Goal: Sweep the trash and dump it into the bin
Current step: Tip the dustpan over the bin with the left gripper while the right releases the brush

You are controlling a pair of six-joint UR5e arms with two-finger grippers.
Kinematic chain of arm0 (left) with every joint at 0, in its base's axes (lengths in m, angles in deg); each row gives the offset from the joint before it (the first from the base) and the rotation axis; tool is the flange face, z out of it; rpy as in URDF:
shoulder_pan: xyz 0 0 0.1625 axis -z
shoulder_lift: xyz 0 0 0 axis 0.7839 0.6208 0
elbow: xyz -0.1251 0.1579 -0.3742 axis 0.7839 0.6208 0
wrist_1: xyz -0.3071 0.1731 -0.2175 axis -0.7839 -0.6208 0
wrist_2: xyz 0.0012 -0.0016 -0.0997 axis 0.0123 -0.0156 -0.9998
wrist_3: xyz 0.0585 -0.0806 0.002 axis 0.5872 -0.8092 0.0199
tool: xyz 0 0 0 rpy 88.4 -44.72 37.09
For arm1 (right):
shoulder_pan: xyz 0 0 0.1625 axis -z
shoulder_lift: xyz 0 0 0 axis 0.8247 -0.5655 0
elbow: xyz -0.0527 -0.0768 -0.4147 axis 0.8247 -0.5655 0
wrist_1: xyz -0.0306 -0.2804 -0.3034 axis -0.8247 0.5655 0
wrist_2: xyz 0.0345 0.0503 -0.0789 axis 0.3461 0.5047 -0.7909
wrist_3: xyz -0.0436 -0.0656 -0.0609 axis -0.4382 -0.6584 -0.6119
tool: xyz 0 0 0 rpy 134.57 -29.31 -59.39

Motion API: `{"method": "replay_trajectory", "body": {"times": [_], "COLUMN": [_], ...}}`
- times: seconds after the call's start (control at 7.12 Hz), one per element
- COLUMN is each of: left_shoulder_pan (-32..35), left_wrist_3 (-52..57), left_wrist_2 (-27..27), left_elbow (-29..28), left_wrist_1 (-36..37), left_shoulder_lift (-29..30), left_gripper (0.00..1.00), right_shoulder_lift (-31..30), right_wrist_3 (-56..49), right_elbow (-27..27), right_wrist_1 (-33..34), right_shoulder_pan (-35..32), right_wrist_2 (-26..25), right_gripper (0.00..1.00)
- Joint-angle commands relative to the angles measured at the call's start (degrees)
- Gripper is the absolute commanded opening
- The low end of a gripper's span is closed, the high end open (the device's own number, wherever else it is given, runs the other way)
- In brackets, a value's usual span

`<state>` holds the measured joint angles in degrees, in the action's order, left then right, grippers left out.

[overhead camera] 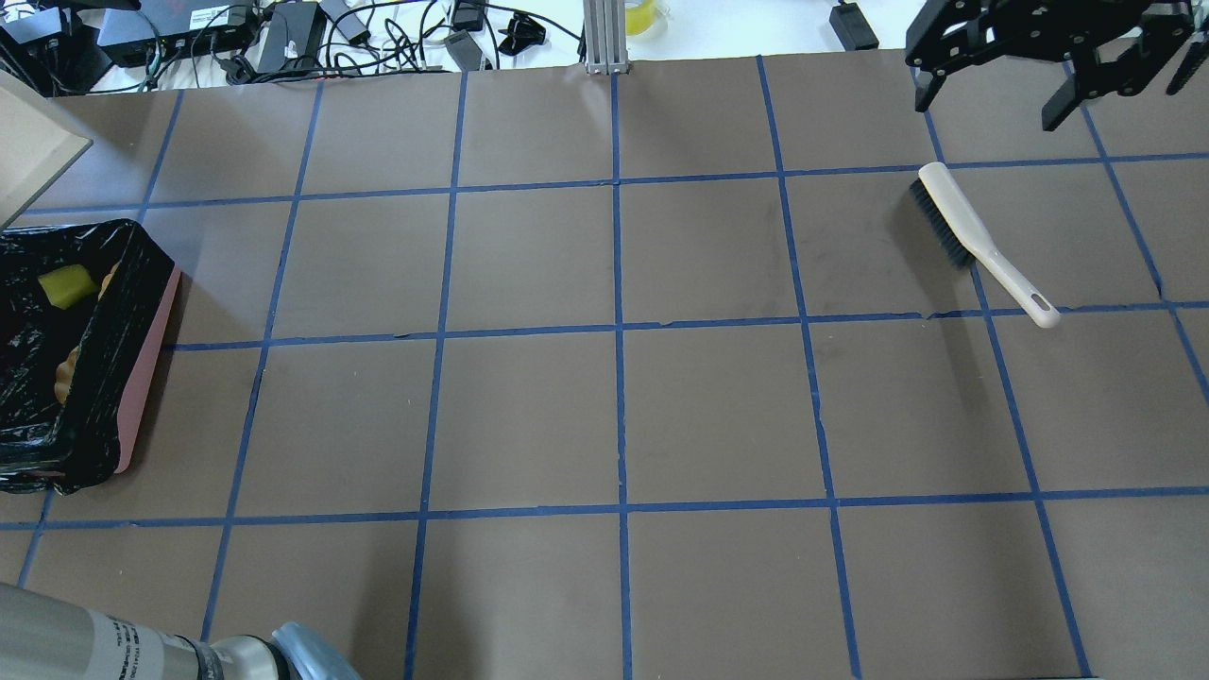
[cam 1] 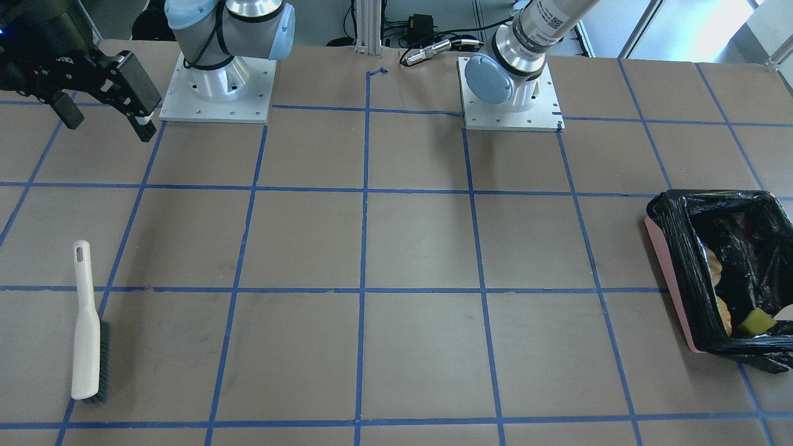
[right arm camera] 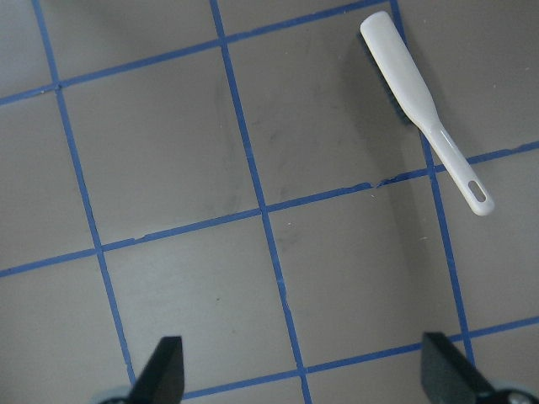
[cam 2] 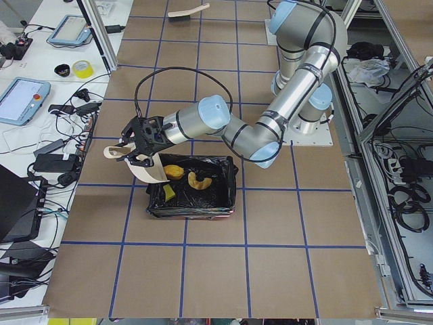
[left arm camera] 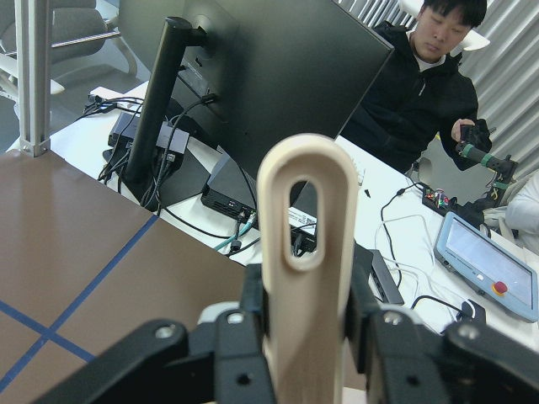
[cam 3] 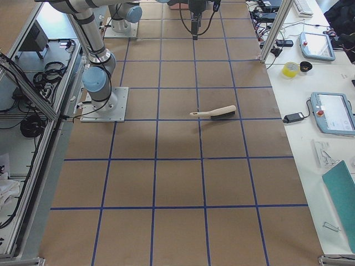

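The bin [cam 2: 203,206] is a pink tub lined with a black bag; it also shows in the front view [cam 1: 675,248] and the overhead view [overhead camera: 142,312]. The trash lies inside it: the yellow wedge [cam 2: 168,192] [cam 1: 756,322] [overhead camera: 64,285], the orange-brown lump [cam 2: 174,170] and the pale crescent [cam 2: 199,181]. My left gripper [cam 2: 139,152] [left arm camera: 305,337] is shut on the beige dustpan's handle [left arm camera: 306,252] and holds the dustpan [cam 2: 145,166] tilted over the bin's far edge. My right gripper [cam 1: 105,121] [overhead camera: 992,104] [right arm camera: 307,379] is open, empty and raised high above the table.
A white hand brush [cam 1: 85,328] [overhead camera: 973,236] [right arm camera: 417,101] lies flat on the brown, blue-taped table, below and ahead of my right gripper. Monitors, cables and an operator [left arm camera: 421,93] are beyond the table edge near the bin.
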<state>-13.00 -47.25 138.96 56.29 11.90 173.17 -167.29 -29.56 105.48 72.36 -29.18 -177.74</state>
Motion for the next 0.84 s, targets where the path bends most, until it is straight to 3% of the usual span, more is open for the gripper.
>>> {"method": "replay_trajectory", "body": {"times": [0.0,0.14,0.42,0.56,0.7], "left_shoulder_pan": [1.10,2.68,13.18,18.54,22.60], "left_wrist_3": [-1.56,-7.49,-16.28,-29.04,-37.26], "left_wrist_2": [0.21,4.57,19.65,29.04,32.70], "left_elbow": [0.50,0.41,0.50,0.59,0.76], "left_wrist_1": [-1.93,-5.26,-10.27,-11.61,-15.01], "left_shoulder_lift": [-2.30,-3.10,-4.77,-3.90,-3.81], "left_gripper": [0.00,0.00,0.00,0.00,0.00], "right_shoulder_lift": [0.13,0.31,-0.39,-0.48,-0.40], "right_wrist_3": [0.34,0.33,0.68,0.85,0.51], "right_elbow": [0.89,2.12,5.02,5.03,5.12], "right_wrist_1": [5.64,9.93,10.33,10.76,10.68], "right_shoulder_pan": [-1.47,-1.48,-1.48,-1.48,-1.48], "right_wrist_2": [-2.33,-2.33,-1.54,-1.54,-1.80], "right_gripper": [1.00,1.00,1.00,1.00,1.00]}}
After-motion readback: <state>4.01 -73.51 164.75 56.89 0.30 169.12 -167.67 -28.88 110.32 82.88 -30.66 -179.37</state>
